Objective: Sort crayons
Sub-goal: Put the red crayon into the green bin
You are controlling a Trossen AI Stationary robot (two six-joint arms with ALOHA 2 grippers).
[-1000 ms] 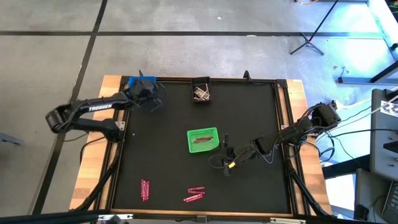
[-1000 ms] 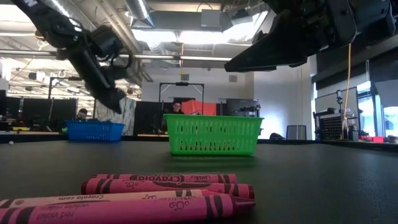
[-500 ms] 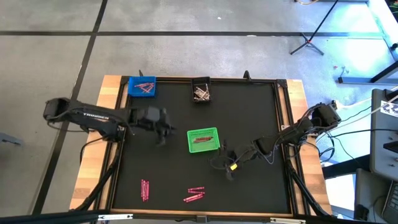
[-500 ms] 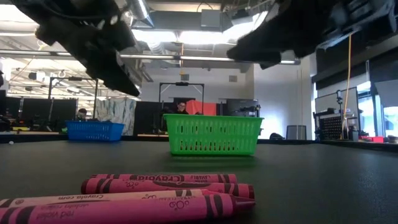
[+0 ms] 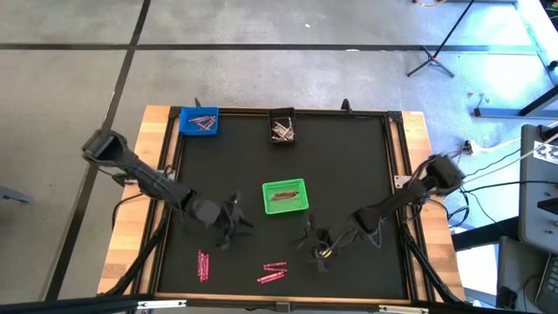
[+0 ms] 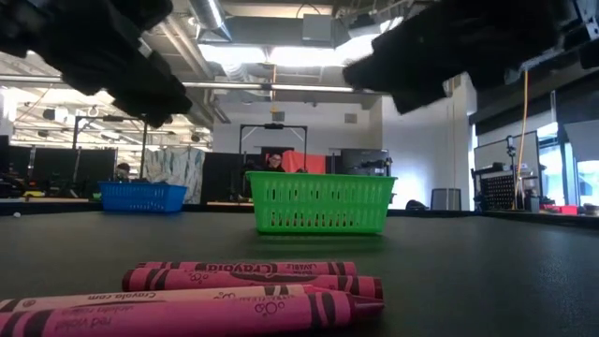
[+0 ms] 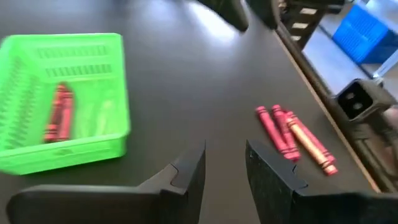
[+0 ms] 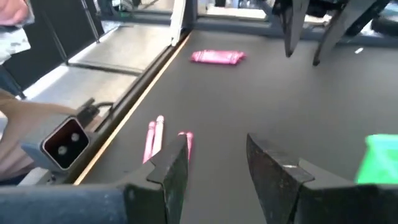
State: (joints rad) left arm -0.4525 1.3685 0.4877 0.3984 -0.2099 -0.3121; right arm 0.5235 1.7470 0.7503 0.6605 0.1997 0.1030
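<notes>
In the low view, four pink crayons (image 6: pixel 225 290) lie side by side at the bottom left of the frame, closest to the camera, labels facing it. In the high view this loose group (image 5: pixel 273 274) sits at the bottom centre of the black table (image 5: pixel 349 174), with a second small group of pink crayons (image 5: pixel 202 265) to its left, well apart from it. Just above those, in the lower middle of the high view, the left gripper (image 5: pixel 232 222) hangs over the mat, its fingers parted and holding nothing; its wrist view shows both dark fingers (image 7: pixel 186 177) with a gap between them and bare table in it, crayons (image 7: pixel 292 137) lying beyond. The right gripper (image 5: pixel 311 242) hangs lower right of centre, also parted and empty, with crayons (image 8: pixel 163 137) beyond its fingers (image 8: pixel 169 163) in its wrist view. Between and above the two grippers, at the frame's centre, stands the green bin (image 5: pixel 268 189) with red crayons (image 5: pixel 283 196) inside. Farthest off, along the table's top edge, a blue bin (image 5: pixel 183 119) at upper left holds a few crayons (image 5: pixel 202 123), and a dark bin (image 5: pixel 271 114) at upper centre holds pale sticks (image 5: pixel 282 131).
</notes>
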